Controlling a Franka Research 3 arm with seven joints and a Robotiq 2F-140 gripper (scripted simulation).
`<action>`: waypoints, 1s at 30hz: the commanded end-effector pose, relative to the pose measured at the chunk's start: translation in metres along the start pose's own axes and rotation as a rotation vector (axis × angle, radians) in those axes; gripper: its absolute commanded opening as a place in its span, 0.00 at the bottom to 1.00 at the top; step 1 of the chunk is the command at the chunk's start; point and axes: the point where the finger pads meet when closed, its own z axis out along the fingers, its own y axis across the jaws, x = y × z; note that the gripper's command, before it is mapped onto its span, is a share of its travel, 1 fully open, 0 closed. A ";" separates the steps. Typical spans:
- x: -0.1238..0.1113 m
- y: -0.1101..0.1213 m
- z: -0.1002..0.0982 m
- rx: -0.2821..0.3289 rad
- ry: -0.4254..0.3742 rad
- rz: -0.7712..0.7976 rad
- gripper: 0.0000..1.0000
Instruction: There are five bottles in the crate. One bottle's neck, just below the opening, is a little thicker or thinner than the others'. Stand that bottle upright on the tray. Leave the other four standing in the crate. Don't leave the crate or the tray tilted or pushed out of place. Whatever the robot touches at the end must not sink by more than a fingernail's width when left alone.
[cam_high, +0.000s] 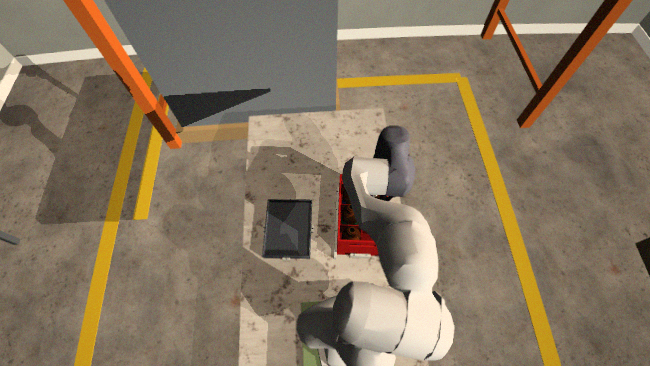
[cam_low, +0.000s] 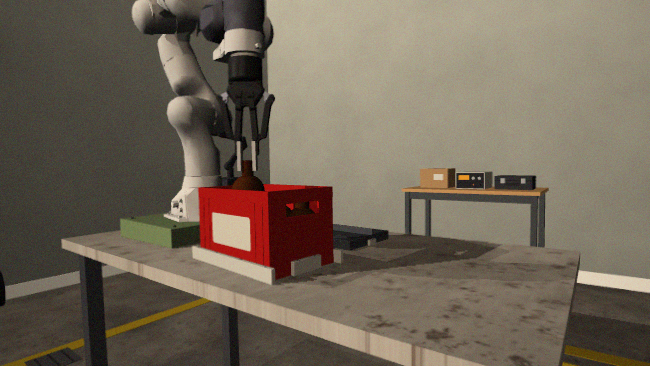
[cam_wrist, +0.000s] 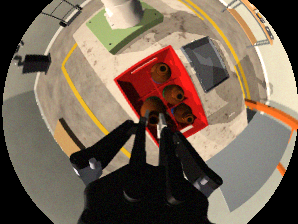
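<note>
A red crate stands on the table, also shown in the overhead view and the wrist view. My gripper is shut on the neck of a brown bottle, whose shoulders rise above the crate's rim; the body below stays inside the crate. In the wrist view my fingers clamp that bottle's top, and three other brown bottles stand in the crate's cells. The dark tray lies flat to the right of the crate, also visible in the wrist view.
A green base block holds the arm behind the crate. Pale stop blocks edge the crate's foot. A side table with boxes stands far right. Orange rack legs stand off the table.
</note>
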 end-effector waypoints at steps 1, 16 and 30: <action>0.000 -0.001 -0.004 0.001 0.001 0.006 0.10; -0.001 -0.001 -0.008 0.001 0.001 0.006 0.10; -0.001 -0.001 -0.008 0.001 0.001 0.006 0.10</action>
